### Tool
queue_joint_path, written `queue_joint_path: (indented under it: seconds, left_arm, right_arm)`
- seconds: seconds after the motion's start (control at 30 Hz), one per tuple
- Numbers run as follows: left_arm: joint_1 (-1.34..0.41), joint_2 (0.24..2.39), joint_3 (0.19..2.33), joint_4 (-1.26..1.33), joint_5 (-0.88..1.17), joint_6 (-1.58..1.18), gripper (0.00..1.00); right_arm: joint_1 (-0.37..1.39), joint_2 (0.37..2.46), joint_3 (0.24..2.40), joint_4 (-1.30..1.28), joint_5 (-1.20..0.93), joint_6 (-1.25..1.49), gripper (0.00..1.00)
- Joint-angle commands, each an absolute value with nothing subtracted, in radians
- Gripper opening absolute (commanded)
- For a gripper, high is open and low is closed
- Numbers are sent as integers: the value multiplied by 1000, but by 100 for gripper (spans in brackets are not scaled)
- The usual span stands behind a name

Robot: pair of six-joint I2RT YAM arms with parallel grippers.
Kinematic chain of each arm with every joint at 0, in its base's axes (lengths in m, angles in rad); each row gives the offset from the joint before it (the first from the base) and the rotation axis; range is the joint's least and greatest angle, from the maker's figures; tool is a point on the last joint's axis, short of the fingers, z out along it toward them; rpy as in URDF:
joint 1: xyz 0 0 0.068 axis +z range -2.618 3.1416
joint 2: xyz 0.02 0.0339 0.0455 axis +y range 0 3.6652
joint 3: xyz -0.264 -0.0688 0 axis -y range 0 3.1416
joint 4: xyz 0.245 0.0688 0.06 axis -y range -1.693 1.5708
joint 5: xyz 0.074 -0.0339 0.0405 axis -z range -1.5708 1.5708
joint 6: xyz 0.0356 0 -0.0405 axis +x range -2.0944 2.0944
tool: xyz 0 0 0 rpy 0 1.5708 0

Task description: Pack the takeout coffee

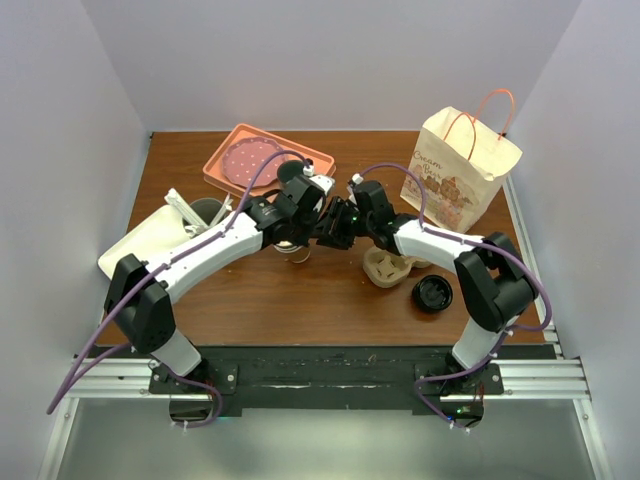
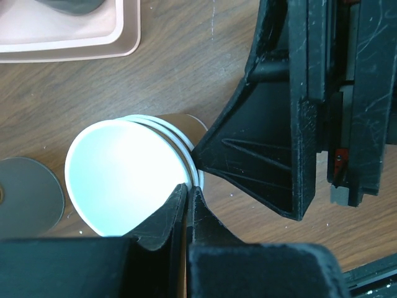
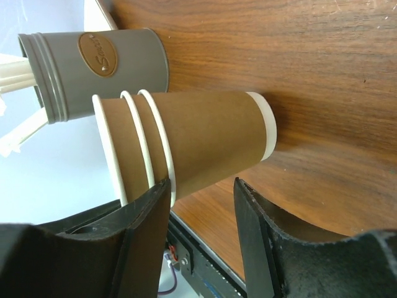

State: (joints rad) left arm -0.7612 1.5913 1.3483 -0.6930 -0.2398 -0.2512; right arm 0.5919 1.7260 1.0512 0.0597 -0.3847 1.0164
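While the left end effector (image 2: 188, 202) is closed to a thin pinch on the cup rim at the lower centre of the left wrist view, one finger inside the white mouth and one outside, the right end effector (image 3: 202, 184) stands about half open at the bottom of the right wrist view and holds nothing. Its two tips frame one side of the cup body. I cannot tell if one tip touches the rims.

Between the two is the takeout coffee (image 3: 205, 139). It shows as three tan-brown paper cups nested one in another, upright, with no lid on. It is a little left of centre in the top view, near a grey can (image 3: 105, 68), on or just over the worktop (image 3: 322, 74); I cannot tell which.

I judge it very light, because the inside looks white and empty. The paper wall is thin and probably dents under a hard squeeze, and the rolled rim is the stiffest part. The nested cups may slide apart. A good hold seems across the body just under the rims, closed gently.

A loose black lid (image 1: 432, 295) lies at lower right of the top view, and the paper bag (image 1: 460, 175) stands at upper right.
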Motion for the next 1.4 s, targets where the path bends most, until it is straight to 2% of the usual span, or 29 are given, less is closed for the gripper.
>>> queue_joint_path:
  seconds: [0.0, 0.33, 0.53, 0.73, 0.9, 1.03, 1.37]
  left_arm:
    - [-761, 1540, 1374, -607, -225, -268, 0]
    - [-761, 1551, 1385, -635, -265, -259, 0]
    - [-762, 1598, 1489, -750, -360, -253, 0]
    - [-762, 1603, 1545, -818, -406, -255, 0]
    - [-762, 1623, 1673, -925, -407, -242, 0]
    - [-762, 1602, 1772, -979, -359, -239, 0]
    - [-793, 1487, 1730, -1075, -127, -374, 0]
  right_arm:
    - [600, 1717, 1072, 64, -394, 1002, 49]
    - [601, 1649, 1103, 8, -347, 1005, 48]
    - [600, 1667, 1129, 3, -341, 997, 48]
    - [600, 1677, 1176, -90, -337, 970, 48]
    - [595, 1635, 1210, -185, -318, 933, 48]
    - [588, 1515, 1245, -363, -241, 855, 49]
    - [584, 1143, 1209, -745, 101, 794, 50]
